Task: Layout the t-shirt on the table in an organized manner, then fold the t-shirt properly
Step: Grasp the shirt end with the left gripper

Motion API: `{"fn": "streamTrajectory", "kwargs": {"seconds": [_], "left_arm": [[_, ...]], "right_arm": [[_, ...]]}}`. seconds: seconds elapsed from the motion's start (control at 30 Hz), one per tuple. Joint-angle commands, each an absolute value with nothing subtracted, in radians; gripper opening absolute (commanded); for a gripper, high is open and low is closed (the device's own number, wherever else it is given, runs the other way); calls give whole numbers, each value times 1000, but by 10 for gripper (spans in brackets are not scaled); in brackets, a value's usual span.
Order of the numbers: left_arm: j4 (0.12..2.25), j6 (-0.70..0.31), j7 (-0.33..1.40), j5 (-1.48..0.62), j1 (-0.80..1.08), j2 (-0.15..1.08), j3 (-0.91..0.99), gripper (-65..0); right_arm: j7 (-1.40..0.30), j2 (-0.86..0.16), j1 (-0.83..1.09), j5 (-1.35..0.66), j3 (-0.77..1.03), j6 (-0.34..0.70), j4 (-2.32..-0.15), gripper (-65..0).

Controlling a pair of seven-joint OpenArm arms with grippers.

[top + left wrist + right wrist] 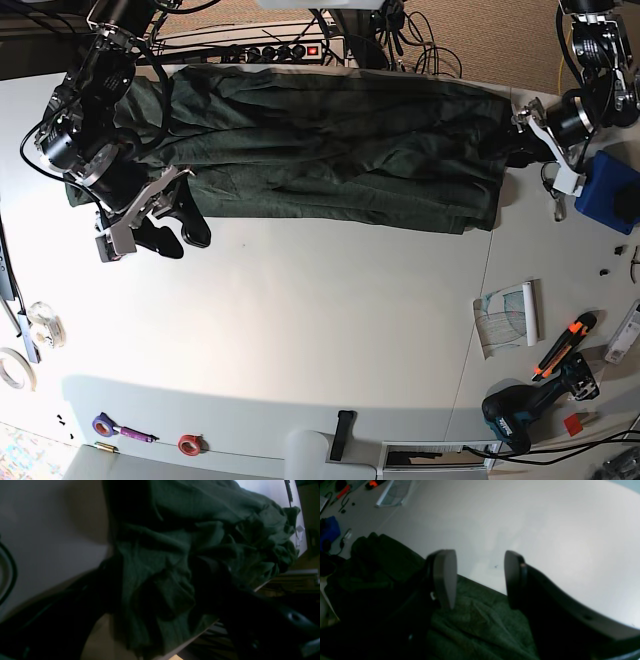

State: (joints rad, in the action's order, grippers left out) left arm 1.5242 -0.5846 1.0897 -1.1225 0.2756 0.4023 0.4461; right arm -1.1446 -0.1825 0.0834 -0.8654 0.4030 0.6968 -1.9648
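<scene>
T-shirt (pixel 330 150) runs lengthwise between the arms. The right gripper (pixel 480 580), jaws spread, hangs over one end; the left gripper (pixel 528 140) is partly open.

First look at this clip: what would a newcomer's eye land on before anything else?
A dark green t-shirt lies spread in a wide, wrinkled band along the far side of the table. The right tool hangs open at its near corner on the base view's left; the left tool sits at the opposite end, its jaws partly open.
</scene>
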Motion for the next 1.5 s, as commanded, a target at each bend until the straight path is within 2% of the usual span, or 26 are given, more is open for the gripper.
{"fn": "streamTrajectory", "kwargs": {"seconds": [0.0,0.33,0.77,0.83,0.93,1.03,1.1,1.17,1.2,1.3,1.47], "left_arm": [[1524,-576,1143,-1085,282,408,424,-214],[1524,-564,1118,-1081,255,408,319,-214],[1524,-559,1147,-915,244,408,315,-240],[1524,-543,1147,-915,245,408,315,-280],[1524,-542,1144,-916,247,408,315,-381],[1524,-542,1143,-920,247,408,315,-455],[1524,-542,1132,-920,247,408,315,-524],[1524,-543,1121,-920,247,408,315,-627],[1524,-543,1109,-920,247,408,315,-650],[1524,-577,1063,-949,247,408,315,-650],[1528,-698,1055,-1206,236,407,317,-650]], "right_arm": [[-1121,-194,72,-890,407,698,-1982,-349],[-1127,-194,72,-890,407,698,-1982,-349],[-1133,-194,72,-889,407,698,-1982,-349],[-1134,-194,72,-890,407,698,-1982,-349],[-1137,-194,72,-889,407,698,-1982,-349],[-1146,-194,72,-889,407,698,-1982,-349],[-1153,-194,72,-889,407,698,-1982,-349],[-1153,-194,72,-889,407,698,-1982,-349],[-1153,-194,72,-888,407,698,-1982,-349],[-1151,-194,72,-853,407,686,-1982,-349],[-1134,-194,72,-779,407,636,-1982,-349]]}}
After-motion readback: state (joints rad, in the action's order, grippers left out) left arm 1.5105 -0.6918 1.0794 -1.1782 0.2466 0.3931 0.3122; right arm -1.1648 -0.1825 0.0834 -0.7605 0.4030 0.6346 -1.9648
